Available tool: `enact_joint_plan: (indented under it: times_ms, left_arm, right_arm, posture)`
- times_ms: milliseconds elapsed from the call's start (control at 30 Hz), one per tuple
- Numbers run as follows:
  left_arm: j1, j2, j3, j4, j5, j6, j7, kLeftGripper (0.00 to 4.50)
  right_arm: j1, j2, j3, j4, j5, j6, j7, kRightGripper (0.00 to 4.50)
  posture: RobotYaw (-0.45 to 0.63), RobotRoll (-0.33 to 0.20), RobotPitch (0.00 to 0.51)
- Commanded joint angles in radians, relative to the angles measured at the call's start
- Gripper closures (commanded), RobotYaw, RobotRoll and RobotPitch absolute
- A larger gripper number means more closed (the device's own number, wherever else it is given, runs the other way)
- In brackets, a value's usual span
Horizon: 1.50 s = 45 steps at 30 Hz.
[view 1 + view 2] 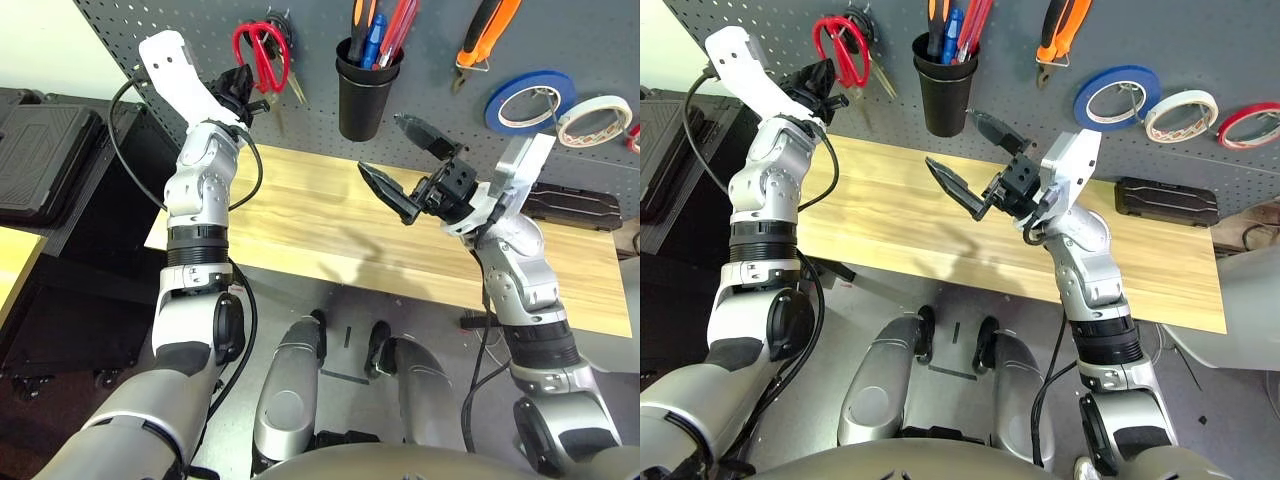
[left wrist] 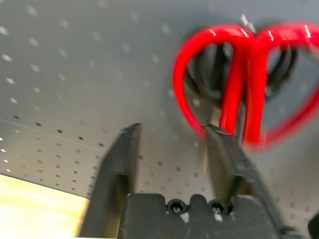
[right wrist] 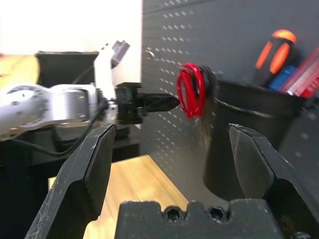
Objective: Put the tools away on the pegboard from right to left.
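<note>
The red-handled scissors hang from a hook on the dark grey pegboard, at its left. My left gripper is open just beside their red handle loops, one finger close under them, nothing between the fingers. The orange-and-black screwdriver stands in the black cup. The pliers and the white tape roll hang further right. My right gripper hovers open and empty over the table, below the cup.
A blue tape roll and a red one hang beside the white roll. Dark loops sit behind the red handles. A black case lies at the back right of the wooden table. Black boxes stand left.
</note>
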Motion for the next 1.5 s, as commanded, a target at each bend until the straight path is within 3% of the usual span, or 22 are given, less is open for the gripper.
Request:
enact_joint_plan:
  times_ms: [33,67,100,333,567,967,1500]
  left_arm:
    - [0.099,0.019,-0.025,-0.083,0.020,0.010,-0.042,0.52]
    - [0.128,0.027,-0.030,-0.107,0.023,0.014,-0.053,0.12]
    - [0.159,0.035,-0.034,-0.133,0.028,0.011,-0.064,0.02]
    - [0.356,0.070,-0.039,-0.204,0.096,-0.154,-0.095,0.02]
    - [0.454,0.079,-0.006,-0.111,0.115,-0.297,-0.109,0.02]
    - [0.470,0.136,0.055,0.092,0.102,-0.574,-0.182,0.02]
    - [0.451,0.146,0.065,0.210,0.056,-0.655,-0.325,0.02]
  right_arm:
    - [0.028,0.005,-0.017,0.044,-0.048,-0.021,-0.060,0.00]
    - [0.033,0.006,-0.020,0.057,-0.064,-0.026,-0.080,0.00]
    - [0.038,0.008,-0.024,0.072,-0.079,-0.036,-0.101,0.00]
    - [0.075,0.039,-0.105,0.190,-0.216,-0.058,-0.379,0.00]
    - [0.098,0.035,-0.178,0.317,-0.298,-0.140,-0.568,0.00]
    - [0.089,-0.004,-0.305,0.571,-0.332,-0.313,-0.795,0.00]
    - [0.065,-0.081,-0.378,0.756,-0.312,-0.413,-0.862,0.00]
  posture:
    - [0.20,0.000,0.252]
    - [0.20,0.000,0.252]
    - [0.21,0.000,0.251]
    - [0.21,0.000,0.240]
    - [0.20,0.000,0.204]
    - [0.15,0.000,0.177]
    - [0.12,0.000,0.195]
